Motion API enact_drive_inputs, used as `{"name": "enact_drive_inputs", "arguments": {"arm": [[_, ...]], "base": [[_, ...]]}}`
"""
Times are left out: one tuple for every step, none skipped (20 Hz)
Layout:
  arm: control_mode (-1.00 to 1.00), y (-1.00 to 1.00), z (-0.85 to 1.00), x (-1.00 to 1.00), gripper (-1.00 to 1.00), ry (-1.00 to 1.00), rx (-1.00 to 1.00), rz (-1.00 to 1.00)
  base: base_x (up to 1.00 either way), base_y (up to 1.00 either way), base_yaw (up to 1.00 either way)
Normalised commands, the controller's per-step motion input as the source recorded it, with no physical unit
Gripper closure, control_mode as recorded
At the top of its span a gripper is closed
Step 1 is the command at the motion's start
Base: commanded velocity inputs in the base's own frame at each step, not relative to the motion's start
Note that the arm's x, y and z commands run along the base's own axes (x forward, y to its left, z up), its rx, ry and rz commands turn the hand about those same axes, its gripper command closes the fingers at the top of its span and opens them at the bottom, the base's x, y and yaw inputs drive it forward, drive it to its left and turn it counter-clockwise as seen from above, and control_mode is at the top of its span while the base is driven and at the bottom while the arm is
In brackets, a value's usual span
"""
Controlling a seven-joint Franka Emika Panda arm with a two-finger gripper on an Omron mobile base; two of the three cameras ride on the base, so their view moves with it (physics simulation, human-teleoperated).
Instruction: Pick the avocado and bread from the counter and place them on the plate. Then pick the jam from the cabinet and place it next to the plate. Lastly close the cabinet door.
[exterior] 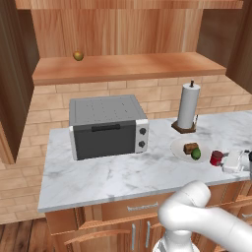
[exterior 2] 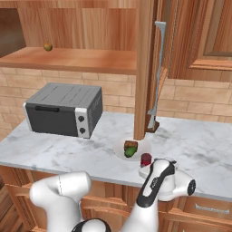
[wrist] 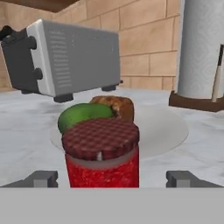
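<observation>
Jam (wrist: 101, 157) at frame center-bottom, standing on surface (wrist: 26, 131) just beside plate (wrist: 170, 129). My pincer (wrist: 112, 178) spread wide, tips flanking jar, gripping nothing. I judge jar rigid, fragile glass, slippery; best hold mid-body below lid. Avocado (wrist: 81, 116), bread (wrist: 116, 106) on plate.
</observation>
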Motion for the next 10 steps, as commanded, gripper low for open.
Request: {"name": "enact_drive_inputs", "arguments": {"arm": [[-1.0, -0.31, 0.51, -0.36, -1.0, -0.03, 0.13, 0.0], [-1.0, -0.32, 0.59, -0.43, -1.0, -0.04, 0.13, 0.0], [-1.0, -0.32, 0.63, -0.46, -1.0, -0.04, 0.15, 0.0], [-1.0, -0.32, 0.61, -0.43, -1.0, -0.02, 0.15, 0.0], [-1.0, -0.26, 0.64, -0.43, -1.0, -0.03, 0.14, 0.0], [-1.0, -0.24, 0.61, -0.42, -1.0, -0.03, 0.13, 0.0], [-1.0, -0.2, 0.58, -0.43, -1.0, -0.02, 0.11, 0.0], [-1.0, -0.18, 0.54, -0.45, -1.0, -0.01, 0.1, 0.0], [-1.0, -0.16, 0.54, -0.47, -1.0, -0.01, 0.09, 0.0], [-1.0, -0.16, 0.55, -0.49, -1.0, -0.03, 0.1, 0.0]], "base": [[0.0, 0.0, 0.0], [0.0, 0.0, 0.0], [0.0, 0.0, 0.0], [0.0, 0.0, 0.0], [0.0, 0.0, 0.0], [0.0, 0.0, 0.0], [0.0, 0.0, 0.0], [0.0, 0.0, 0.0], [0.0, 0.0, 0.0], [0.0, 0.0, 0.0]]}}
